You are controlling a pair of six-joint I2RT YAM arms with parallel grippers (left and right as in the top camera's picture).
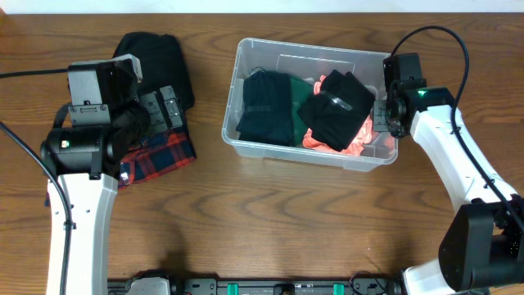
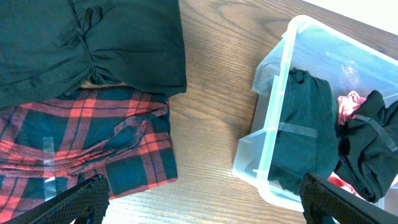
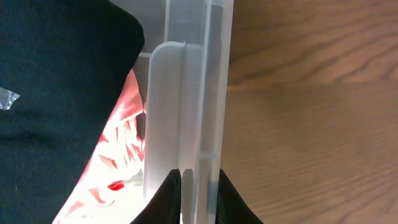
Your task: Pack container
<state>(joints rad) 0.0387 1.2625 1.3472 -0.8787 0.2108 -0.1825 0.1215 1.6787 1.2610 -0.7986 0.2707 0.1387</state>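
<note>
I see the container (image 1: 233, 141) mid on the counter (image 1: 286, 221), long axis left-right | my right hand (image 1: 381, 115) pinches its right end wall | my left hand (image 1: 164, 108) spread above plaid cloth (image 1: 168, 154), container off to its right

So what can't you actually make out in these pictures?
Red-and-navy plaid cloth: overhead, the left arm covers much of it; left wrist view, the left edge cuts it off.
Orange-pink garment in the clear plastic storage bin: mostly buried under a black garment, every view.
The right fingers: overhead, hidden under the wrist; right wrist view, only tips show.
</note>
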